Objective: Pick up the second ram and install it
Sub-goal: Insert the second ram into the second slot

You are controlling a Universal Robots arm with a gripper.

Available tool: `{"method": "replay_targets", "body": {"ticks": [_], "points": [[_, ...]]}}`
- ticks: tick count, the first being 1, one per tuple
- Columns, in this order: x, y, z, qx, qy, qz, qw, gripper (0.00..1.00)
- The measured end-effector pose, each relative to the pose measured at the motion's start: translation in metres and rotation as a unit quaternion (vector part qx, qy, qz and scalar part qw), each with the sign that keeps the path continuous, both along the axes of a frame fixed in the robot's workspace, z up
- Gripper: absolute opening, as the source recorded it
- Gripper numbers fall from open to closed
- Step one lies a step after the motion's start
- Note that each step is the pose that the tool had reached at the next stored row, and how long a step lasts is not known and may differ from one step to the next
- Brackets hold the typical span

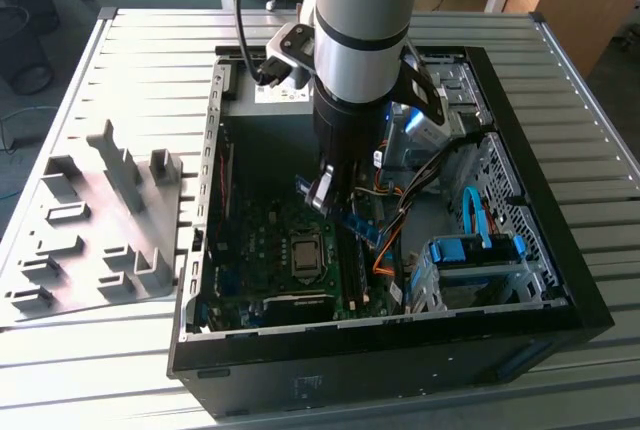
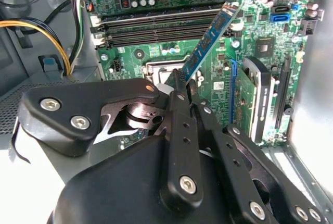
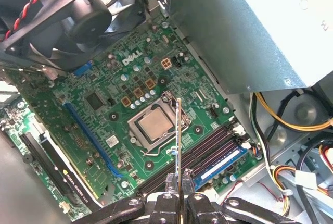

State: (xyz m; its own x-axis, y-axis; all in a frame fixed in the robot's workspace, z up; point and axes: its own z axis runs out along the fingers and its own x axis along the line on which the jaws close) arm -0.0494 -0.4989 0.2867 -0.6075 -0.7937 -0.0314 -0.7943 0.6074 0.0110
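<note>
Gripper: black fingers clamped partway along the second ram, down inside the case, seen in both wrist views.
Second ram: held tilted above the motherboard, not seated. In the first wrist view the second ram stands edge-on over the rim of the CPU socket, just beside the memory slots.
Memory slots: long, dark and parallel. The one farthest from the socket holds a blue-edged stick.
Crowding: fan and grey power supply box overhang the board's edges. Yellow and orange cables lie past the slots' end.
Case: open-topped, its walls ringing the arm. There is free room over the board's middle.
Table: slatted metal. A grey fixture block lies near its edge on the exterior view's left, beside the case but apart from it.
</note>
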Motion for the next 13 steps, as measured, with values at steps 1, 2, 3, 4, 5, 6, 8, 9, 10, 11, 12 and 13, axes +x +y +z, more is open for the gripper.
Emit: {"method": "replay_targets", "body": {"ticks": [1,2,3,4,5,6,8,9,10,11,12,13], "points": [[0.0000,0.0000,0.0000,0.0000,0.0000,-0.002,1.0000,0.14],[0.0000,0.0000,0.0000,0.0000,0.0000,-0.005,1.0000,0.14],[0.0000,0.0000,0.0000,0.0000,0.0000,-0.007,1.0000,0.14],[0.0000,0.0000,0.0000,0.0000,0.0000,-0.009,1.0000,0.14],[0.0000,0.0000,-0.0001,0.0000,0.0000,-0.012,0.9999,0.14],[0.0000,0.0000,-0.0001,0.0000,0.0000,-0.014,0.9999,0.14],[0.0000,0.0000,-0.0001,0.0001,0.0000,-0.019,0.9998,0.14],[0.0000,0.0000,-0.0001,0.0001,0.0000,-0.021,0.9998,0.14],[0.0000,0.0000,-0.0001,0.0000,0.0000,-0.023,0.9997,0.14],[0.0000,0.0000,-0.0001,0.0000,0.0000,-0.026,0.9997,0.14],[0.0000,0.0000,-0.0001,0.0000,0.0000,-0.028,0.9996,0.14],[0.0000,0.0000,-0.0001,0.0000,0.0000,-0.030,0.9995,0.14]]}}
